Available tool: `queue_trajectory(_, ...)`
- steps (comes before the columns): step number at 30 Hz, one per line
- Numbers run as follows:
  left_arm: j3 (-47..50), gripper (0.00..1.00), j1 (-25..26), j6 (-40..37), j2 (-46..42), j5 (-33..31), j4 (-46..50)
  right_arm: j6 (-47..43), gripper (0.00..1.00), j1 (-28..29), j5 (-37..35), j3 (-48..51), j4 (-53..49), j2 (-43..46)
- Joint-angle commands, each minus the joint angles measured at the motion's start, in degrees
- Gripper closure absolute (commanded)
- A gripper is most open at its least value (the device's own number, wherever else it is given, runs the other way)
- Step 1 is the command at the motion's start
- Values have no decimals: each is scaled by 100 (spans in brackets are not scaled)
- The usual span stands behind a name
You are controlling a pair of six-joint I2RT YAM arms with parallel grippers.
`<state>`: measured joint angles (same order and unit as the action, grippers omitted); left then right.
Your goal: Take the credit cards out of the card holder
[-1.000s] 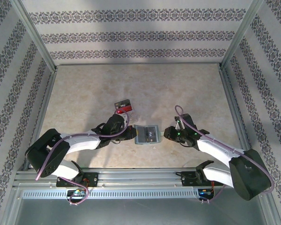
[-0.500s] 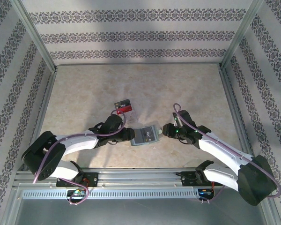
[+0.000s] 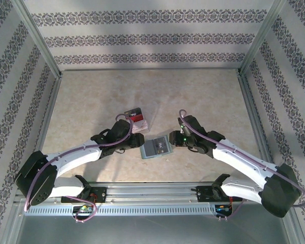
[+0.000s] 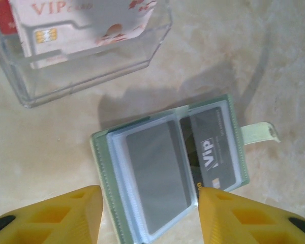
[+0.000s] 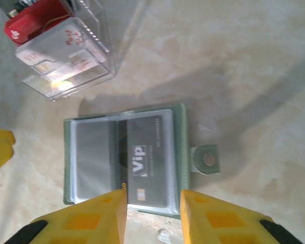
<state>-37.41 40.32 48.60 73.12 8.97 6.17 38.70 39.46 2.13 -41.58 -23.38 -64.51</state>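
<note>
- Standing on the mottled beige table (image 3: 203,96), just beyond the left arm's wrist: a clear plastic tray (image 4: 91,76) (cards upright inside, a white one lettered VIP (image 4: 81,23) in front and a red one (image 5: 33,20) behind).
- The tray is sitting near the card holder (image 3: 156,148) but apart from it, a strip of bare table showing between them.
- Patterned walls (image 3: 152,40) and metal frame rails (image 3: 142,190) are enclosing the table.
- The card holder is lying open and flat towards the near edge, between the two grippers, both clear-sleeved panels facing up. A strap tab with a snap (image 5: 206,160) is sticking out past one panel.
- A dark grey credit card (image 5: 147,160) lettered VIP is sitting in the sleeve beside that tab. The other panel (image 4: 155,175) is showing a plain grey face (card or liner, I cannot tell).
- The left gripper (image 4: 148,193) is standing over the holder with its yellow fingers spread wide and holding nothing. The plain grey panel is showing in the gap.
- The right gripper (image 5: 152,198) is keeping a narrower gap, with nothing visibly clamped. Its tips are flanking the dark card's near edge and overlapping the holder's rim, and contact cannot be told.
</note>
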Motion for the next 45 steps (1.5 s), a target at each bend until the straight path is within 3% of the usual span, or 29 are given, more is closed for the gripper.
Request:
queue_trajectory(1, -292, 49, 223, 132, 151, -311, -77, -139, 67, 88, -48, -242, -7, -342)
queue_trajectory(8, -483, 63, 401, 228, 1068, 65, -678, -281, 69, 98, 364, -593, 136, -1366)
queue_trajectory(14, -722, 74, 398, 56, 1468, 162, -505, -348, 69, -35, 454, -777, 164, -1974)
queue_trajectory(27, -1327, 69, 398, 2, 2266, 1008, -495, -284, 74, -409, 942, -494, 642, -2485)
queue_trajectory(34, -1398, 68, 398, 141, 2483, 1179, -400, -170, 80, -435, 1087, -301, 943, -2694)
queue_trajectory(45, -1499, 68, 398, 150, 2666, 1401, -525, -62, 82, -579, 1017, -17, 1035, -2532)
